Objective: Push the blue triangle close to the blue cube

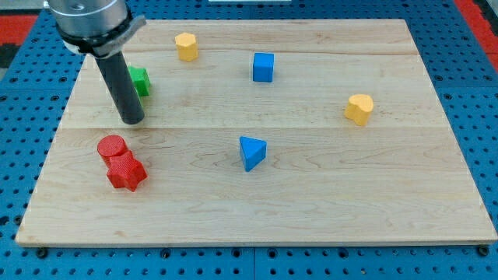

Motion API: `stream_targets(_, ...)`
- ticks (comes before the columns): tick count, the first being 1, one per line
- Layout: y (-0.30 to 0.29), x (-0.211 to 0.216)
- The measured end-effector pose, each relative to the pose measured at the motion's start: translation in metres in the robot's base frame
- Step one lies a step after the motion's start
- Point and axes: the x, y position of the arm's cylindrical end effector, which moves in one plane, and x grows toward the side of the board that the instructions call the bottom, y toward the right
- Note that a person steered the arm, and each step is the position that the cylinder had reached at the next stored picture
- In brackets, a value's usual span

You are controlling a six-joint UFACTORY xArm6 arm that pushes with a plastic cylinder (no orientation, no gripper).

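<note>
- The blue triangle (251, 152) lies near the middle of the bench (327, 194), a little toward its bottom edge, standing free with nothing touching it.
- The blue cube (263, 67) sits almost straight above it, toward the bench's top edge, well apart from the triangle and a shade to the right; the needed push therefore runs from bottom edge toward top edge.
- My tip (132, 120) rests near the bench's left edge, well to the left of the triangle and slightly above it, so it is on the wrong side for that push; it would probably have to pass around and come in under the triangle first.
- There is no gripper on this arm, only the rod, so nothing is grasped or released.
- Just behind the rod sits a green block (140, 81); below my tip, a red cylinder (112, 147) touches a red star-like block (126, 172).
- A yellow block (186, 46) lies by the top edge, another yellow block (359, 108) toward the right edge.
</note>
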Motion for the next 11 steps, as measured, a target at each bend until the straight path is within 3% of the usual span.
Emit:
stream_targets(1,0.024,0.005)
stream_targets(3,0.124,0.111)
stream_targets(4,0.183,0.117)
stream_targets(7,0.153,-0.001)
stream_targets(11,0.179,-0.103)
